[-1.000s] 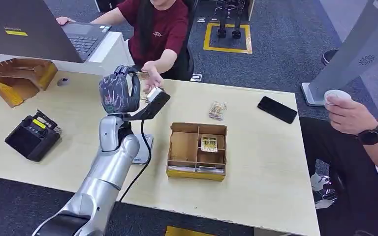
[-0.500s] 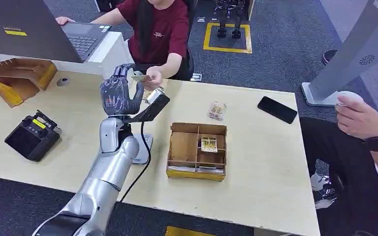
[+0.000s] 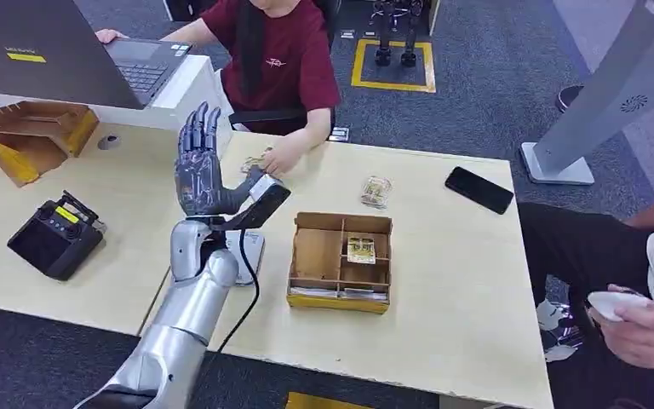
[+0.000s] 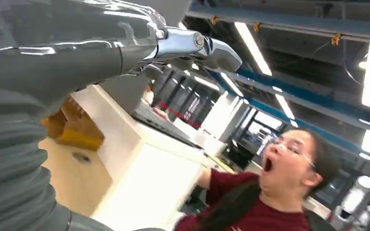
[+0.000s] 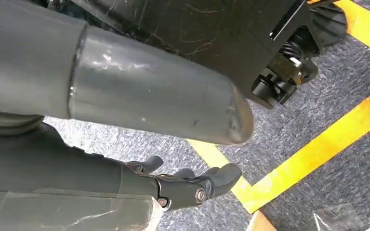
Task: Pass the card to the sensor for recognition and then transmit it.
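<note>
My left hand (image 3: 197, 169) is raised above the table (image 3: 443, 281) with its fingers stretched upward and apart, holding nothing. In the left wrist view its fingers (image 4: 197, 44) point out straight. The card (image 3: 256, 158) is in the hand (image 3: 283, 158) of the person in the red shirt, low over the table's far edge, just beyond my hand. The black sensor head (image 3: 261, 192) on its stand sits right beside my left hand. My right hand (image 5: 188, 185) hangs over the carpet, fingers loosely bent, nothing in them.
A partitioned cardboard box (image 3: 341, 264) holds another card (image 3: 361, 249). A wrapped card pack (image 3: 376, 191) and a black phone (image 3: 479, 189) lie further back. At the left are a black device (image 3: 55, 237) and an open carton (image 3: 38, 136). A second person's hand (image 3: 643, 324) holds a white object at the right.
The person in red took the card from my left hand and lowered it to the table. My left fingers straightened and spread. The person at the right lowered the hand with the white object.
</note>
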{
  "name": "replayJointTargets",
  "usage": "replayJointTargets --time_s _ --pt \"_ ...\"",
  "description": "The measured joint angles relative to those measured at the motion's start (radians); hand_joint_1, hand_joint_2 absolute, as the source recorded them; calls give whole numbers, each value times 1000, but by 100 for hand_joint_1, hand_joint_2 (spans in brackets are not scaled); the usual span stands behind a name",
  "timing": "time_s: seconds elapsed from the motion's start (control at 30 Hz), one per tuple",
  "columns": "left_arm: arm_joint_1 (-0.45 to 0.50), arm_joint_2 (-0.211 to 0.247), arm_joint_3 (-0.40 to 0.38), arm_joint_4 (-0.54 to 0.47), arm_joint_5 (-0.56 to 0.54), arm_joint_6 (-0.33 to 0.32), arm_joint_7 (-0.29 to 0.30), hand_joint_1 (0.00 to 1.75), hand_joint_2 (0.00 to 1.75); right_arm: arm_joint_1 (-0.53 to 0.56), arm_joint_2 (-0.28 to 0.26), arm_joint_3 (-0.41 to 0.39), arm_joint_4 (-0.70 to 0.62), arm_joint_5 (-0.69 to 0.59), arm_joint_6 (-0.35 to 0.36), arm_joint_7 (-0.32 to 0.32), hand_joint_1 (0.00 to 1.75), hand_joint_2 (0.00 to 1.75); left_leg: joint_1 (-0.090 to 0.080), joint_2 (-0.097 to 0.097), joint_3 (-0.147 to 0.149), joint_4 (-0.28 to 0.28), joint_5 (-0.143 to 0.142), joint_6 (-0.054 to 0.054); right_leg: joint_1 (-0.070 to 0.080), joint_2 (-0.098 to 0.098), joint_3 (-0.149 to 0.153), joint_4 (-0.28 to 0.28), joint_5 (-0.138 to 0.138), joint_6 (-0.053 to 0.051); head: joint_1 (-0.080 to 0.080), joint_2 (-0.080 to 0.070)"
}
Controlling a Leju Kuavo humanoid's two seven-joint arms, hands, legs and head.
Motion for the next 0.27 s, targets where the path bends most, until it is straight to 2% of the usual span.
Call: replayJointTargets --time_s 0.07,0.13,0.27 --pt "19 8 65 -32 -11 0 -38 0 175 4 0 0 0 -6 -3 -1 0 0 0 0 0 0 0 0 0 0 0 0 0 0 0 0" --pt "37 16 154 -68 -2 0 -112 0 175 7 0 0 0 -10 -11 -2 0 0 0 0 0 0 0 0 0 0 0 1 0 0 0 0" --pt "80 29 378 -158 47 0 -344 0 175 20 0 -1 0 -29 -26 -18 0 0 0 1 0 -1 0 -1 0 1 0 2 -1 -1 0 0"
